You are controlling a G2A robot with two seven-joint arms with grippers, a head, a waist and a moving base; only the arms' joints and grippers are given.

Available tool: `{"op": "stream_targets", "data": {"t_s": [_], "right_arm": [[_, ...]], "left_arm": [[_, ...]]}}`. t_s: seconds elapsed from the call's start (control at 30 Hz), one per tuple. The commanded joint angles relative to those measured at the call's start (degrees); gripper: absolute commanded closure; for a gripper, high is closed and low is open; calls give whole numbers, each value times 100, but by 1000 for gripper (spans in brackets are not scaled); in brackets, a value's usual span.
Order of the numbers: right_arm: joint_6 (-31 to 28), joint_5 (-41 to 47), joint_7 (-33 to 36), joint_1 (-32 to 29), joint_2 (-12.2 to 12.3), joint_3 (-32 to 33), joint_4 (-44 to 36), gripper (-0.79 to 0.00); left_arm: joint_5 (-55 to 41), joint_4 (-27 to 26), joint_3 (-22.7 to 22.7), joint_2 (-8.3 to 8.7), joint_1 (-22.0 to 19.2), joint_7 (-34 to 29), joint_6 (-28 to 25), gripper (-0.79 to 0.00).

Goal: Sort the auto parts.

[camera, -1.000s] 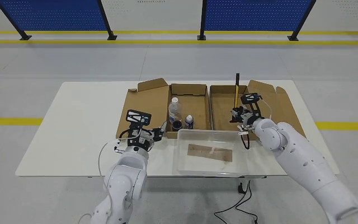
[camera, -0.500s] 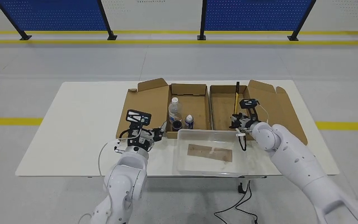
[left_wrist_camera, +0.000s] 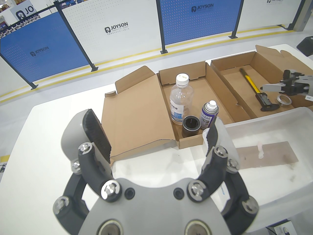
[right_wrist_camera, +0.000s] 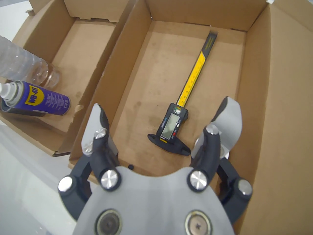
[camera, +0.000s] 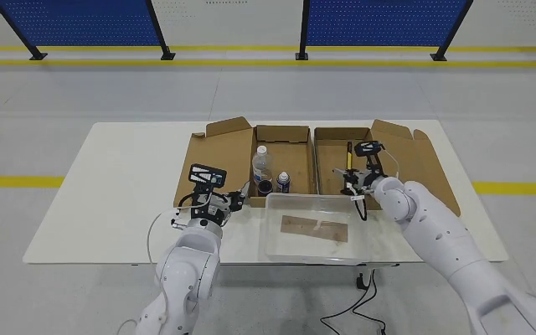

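Your caliper lies flat on the floor of the right box, so I judge this part sorted. Lift the right gripper straight up, clear of the box wall, and mind the ring just beside one finger; whether they touch I can't tell. That gripper is spread wide over the caliper's head and holds nothing. Your left gripper is spread wide too, empty, hovering above the table by the tray.
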Motion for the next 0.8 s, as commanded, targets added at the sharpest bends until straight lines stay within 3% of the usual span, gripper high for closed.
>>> {"op": "stream_targets", "data": {"t_s": [0.0, 0.33, 0.77], "right_arm": [[-68, -158, -156, -15, 25, 88, -127, -785], [-362, -1336, -1112, -690, 407, 1007, -1782, -785], [139, -1514, -2197, -3679, 945, 3267, -4298, -785]], "left_arm": [[0, 0, 0, 0, 0, 0, 0, -785], [0, 0, 0, 0, 0, 0, 0, -785], [0, 0, 0, 0, 0, 0, 0, -785]]}}
